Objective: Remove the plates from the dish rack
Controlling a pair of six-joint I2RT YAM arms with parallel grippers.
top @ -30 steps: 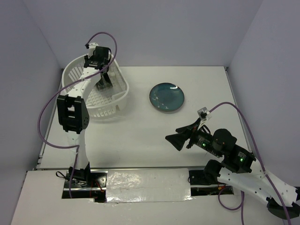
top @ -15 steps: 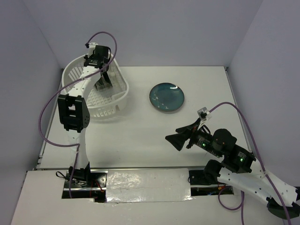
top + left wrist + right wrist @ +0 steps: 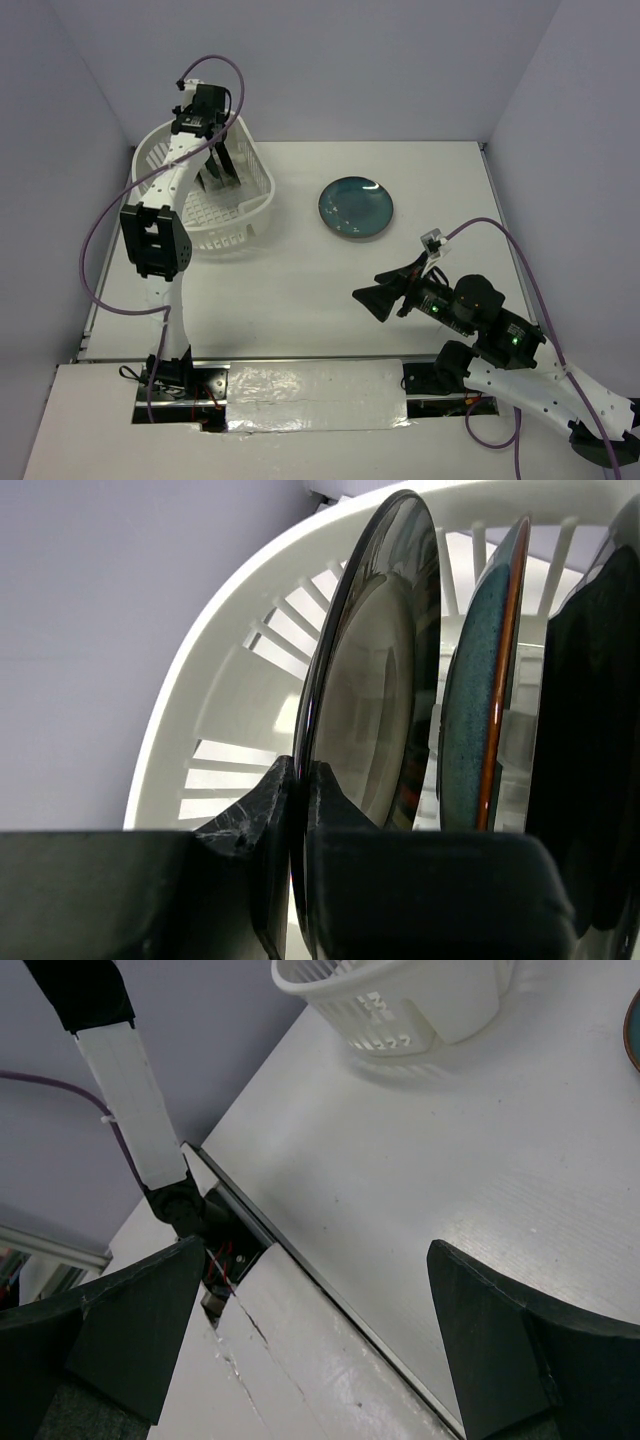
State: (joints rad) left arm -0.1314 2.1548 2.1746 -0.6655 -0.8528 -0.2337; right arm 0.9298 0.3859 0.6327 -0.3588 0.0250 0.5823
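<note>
Glossy black-brown plate (image 3: 370, 680) stands edge-on in dish rack (image 3: 245, 205), far-left of table (image 3: 300, 280), racked teal plate (image 3: 478, 690) just beside it. L gripper (image 3: 297, 810) pinched narrow on its rim. Wrist sits higher than 0.5 s ago, so lift-out prob. begun. Unloaded teal plate (image 3: 356, 207) lies flat, right of rack. R gripper (image 3: 372, 300) wide apart, empty, near-right.

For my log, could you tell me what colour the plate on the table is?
The plate is teal-blue with a darker rim; top view shows it best.
</note>
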